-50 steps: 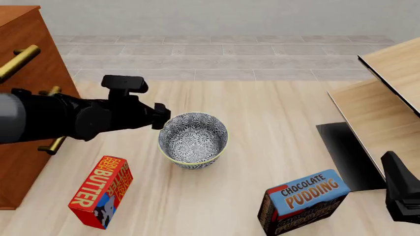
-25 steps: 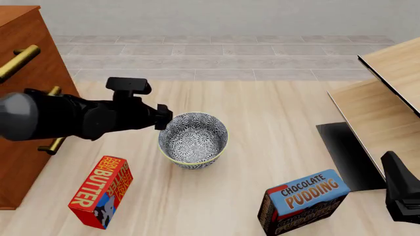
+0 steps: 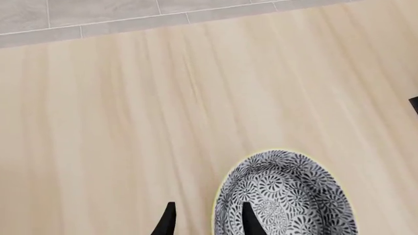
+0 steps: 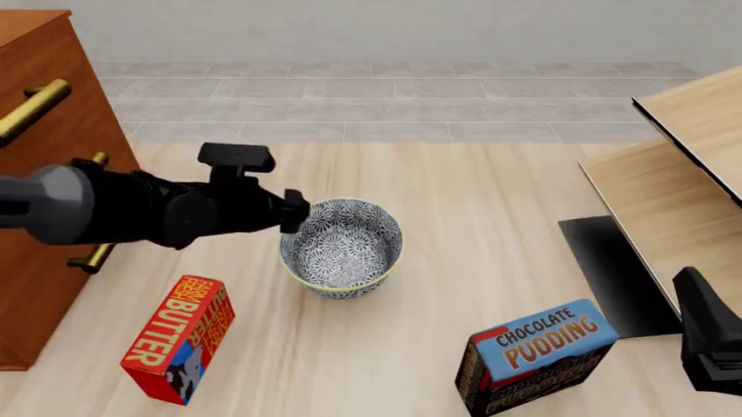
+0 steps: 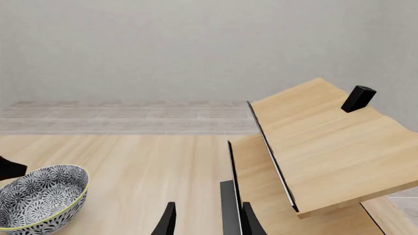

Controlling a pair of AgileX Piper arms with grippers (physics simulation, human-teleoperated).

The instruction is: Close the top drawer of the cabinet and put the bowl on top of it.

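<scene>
One bowl (image 3: 284,196), left wrist view: left gripper (image 3: 205,220) jaws parted, straddling its near rim, not closed. Front view: bowl (image 4: 341,246) on table, beside cabinet (image 4: 52,174); likely rigid, breakable, best pinched at rim. Right wrist view: right gripper (image 5: 205,220) parted, empty.

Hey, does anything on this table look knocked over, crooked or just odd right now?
The butter box and the chocolate pudding box both sit skewed on the table. The bowl stands upright and undamaged, with the left gripper straddling its rim.

Pale wood table (image 4: 464,200): bowl (image 4: 341,247), two boxes (image 4: 176,339).
</scene>
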